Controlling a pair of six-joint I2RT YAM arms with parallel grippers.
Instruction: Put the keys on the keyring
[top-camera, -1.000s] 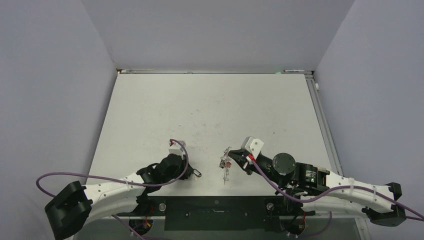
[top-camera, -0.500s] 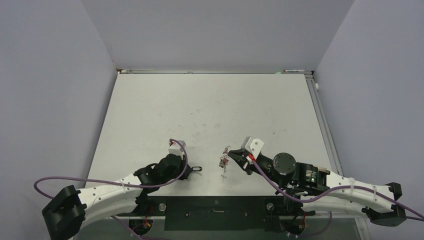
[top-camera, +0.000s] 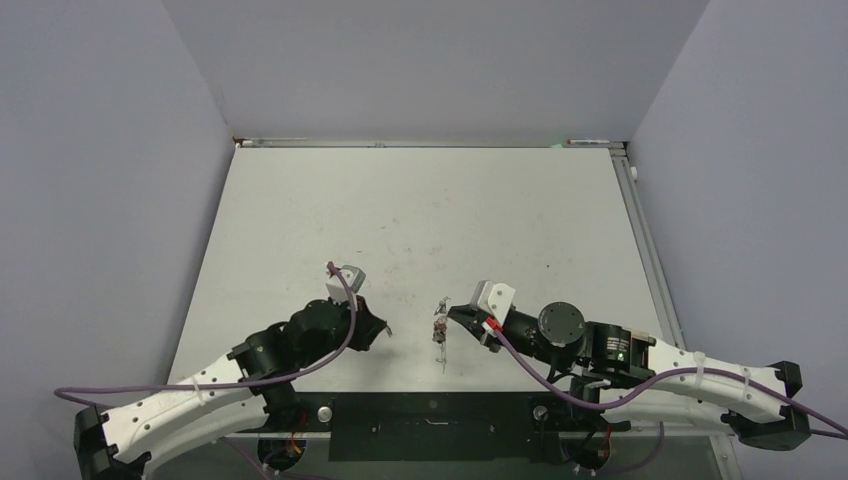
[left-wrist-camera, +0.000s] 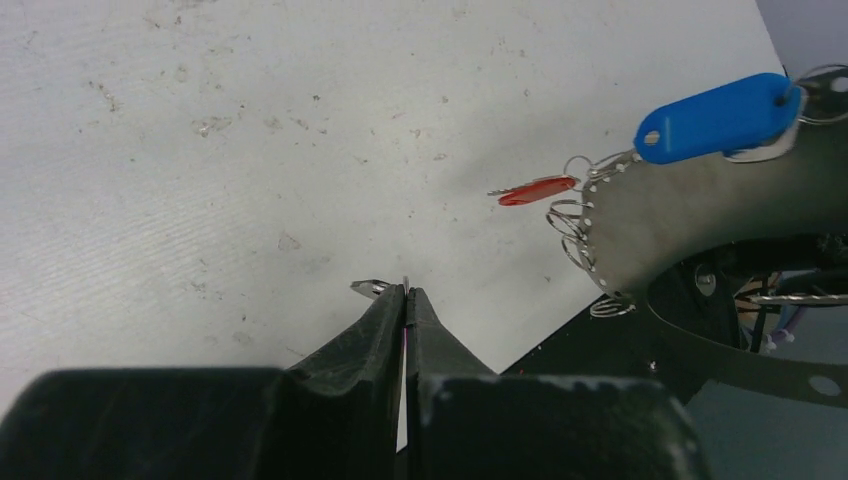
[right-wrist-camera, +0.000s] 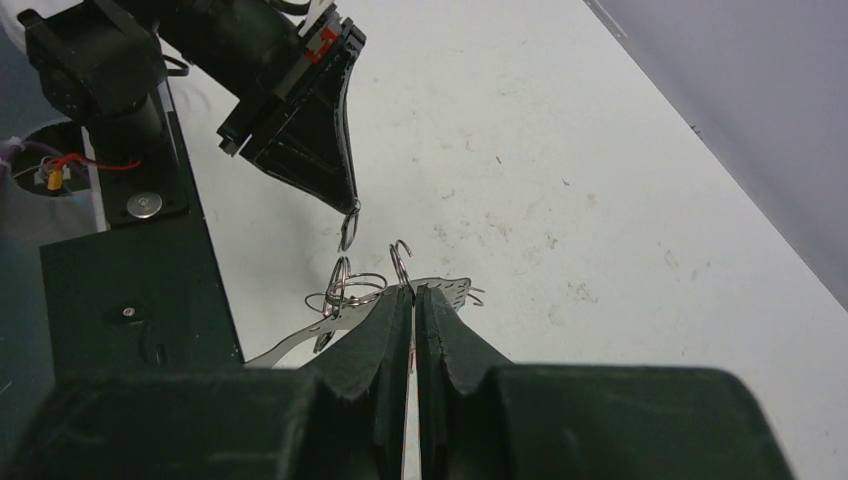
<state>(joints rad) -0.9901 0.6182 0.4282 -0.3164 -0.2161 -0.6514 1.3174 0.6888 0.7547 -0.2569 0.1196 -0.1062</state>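
1. Left gripper (left-wrist-camera: 405, 298): fingers pressed together with only a hairline gap between them. The keys (right-wrist-camera: 347, 231) are pinched at the tips.
2. Keys: a small silvery oval loop hanging from the left fingertips. In the left wrist view a short silvery piece pokes out at 9 o'clock of the tips.
3. Right gripper (right-wrist-camera: 413, 296): fingers closed flat on the keyring (right-wrist-camera: 300, 343), gripping it by the rim.
4. Keyring: a thin silvery-grey band with small wire loops (right-wrist-camera: 352, 283) along its edge. A blue tag (left-wrist-camera: 715, 118) and a red tag (left-wrist-camera: 537, 189) are attached. No part rests on the table (top-camera: 420, 200).
5. Placement, top view: the keyring hangs at 6 o'clock above the table, near the front edge. The left gripper is at 9 o'clock of it and the right gripper at 2 o'clock.
6. Keys to keyring: near but apart in the top view. In the right wrist view the silvery loop is at 12 o'clock of the wire loops.
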